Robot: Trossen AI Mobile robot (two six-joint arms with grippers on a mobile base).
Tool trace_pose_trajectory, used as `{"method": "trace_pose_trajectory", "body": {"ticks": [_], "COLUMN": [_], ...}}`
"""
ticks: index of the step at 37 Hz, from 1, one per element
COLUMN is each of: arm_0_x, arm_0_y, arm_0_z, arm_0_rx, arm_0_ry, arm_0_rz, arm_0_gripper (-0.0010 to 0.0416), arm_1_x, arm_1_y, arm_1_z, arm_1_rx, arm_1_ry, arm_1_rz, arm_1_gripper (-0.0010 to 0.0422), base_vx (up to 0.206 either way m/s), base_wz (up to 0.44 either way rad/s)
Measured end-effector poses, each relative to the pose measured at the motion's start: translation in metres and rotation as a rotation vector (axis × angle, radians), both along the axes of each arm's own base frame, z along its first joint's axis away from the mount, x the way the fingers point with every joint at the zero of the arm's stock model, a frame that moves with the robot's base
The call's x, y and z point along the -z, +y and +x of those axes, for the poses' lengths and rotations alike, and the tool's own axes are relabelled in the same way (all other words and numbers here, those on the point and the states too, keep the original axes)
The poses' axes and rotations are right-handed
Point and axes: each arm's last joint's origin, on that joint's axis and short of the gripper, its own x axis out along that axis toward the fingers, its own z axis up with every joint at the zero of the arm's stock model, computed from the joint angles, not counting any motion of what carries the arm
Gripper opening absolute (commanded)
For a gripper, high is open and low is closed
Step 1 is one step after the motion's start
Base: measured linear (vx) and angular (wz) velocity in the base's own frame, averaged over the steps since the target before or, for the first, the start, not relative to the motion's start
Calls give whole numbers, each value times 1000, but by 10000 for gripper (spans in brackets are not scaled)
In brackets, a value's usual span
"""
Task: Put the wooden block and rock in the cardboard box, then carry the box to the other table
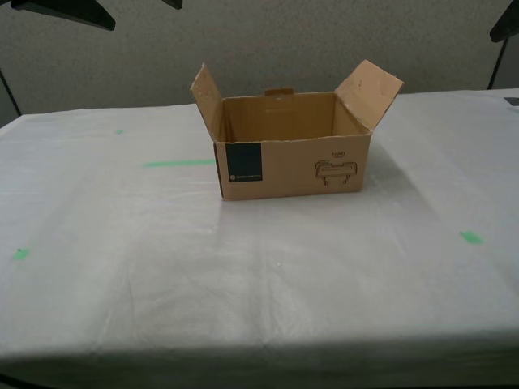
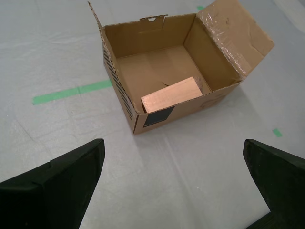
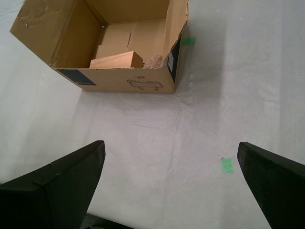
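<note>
The cardboard box [image 1: 292,166] stands open on the other table [image 1: 259,284], flaps up, teal label and line drawing facing the exterior view. The wooden block [image 2: 171,94] lies on the box floor against the front wall. In the first wrist view the block [image 3: 116,60] has the rock [image 3: 153,61] beside it in the box's corner. From the exterior view the box's contents are hidden. My first gripper [image 3: 170,152] and my second gripper [image 2: 171,157] hover open above the cover, short of the box [image 2: 143,43], holding nothing.
The wrinkled whitish cover carries green tape marks [image 1: 178,163] beside the box, with smaller ones [image 1: 470,237] toward the exterior view's right and left. Dark arm parts [image 1: 65,12] show at the top corners of the exterior view. A wall stands behind the table.
</note>
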Motion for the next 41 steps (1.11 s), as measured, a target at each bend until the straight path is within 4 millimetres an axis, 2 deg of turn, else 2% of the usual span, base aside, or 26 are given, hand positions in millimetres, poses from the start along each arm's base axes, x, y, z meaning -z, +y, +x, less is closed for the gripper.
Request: {"method": "trace_pose_trajectory", "body": {"ticks": [41], "arm_0_x": [0], "arm_0_y": [0], "arm_0_z": [0], "arm_0_rx": [0], "arm_0_ry": [0], "arm_0_rz": [0], "arm_0_gripper": [388], "arm_1_x": [0], "arm_1_y": [0], "arm_1_z": [0], "arm_1_rx": [0], "arm_1_ry": [1], "arm_1_rz": [1], "arm_1_gripper": [398], "base_vx": [0], "base_wz": [0]}}
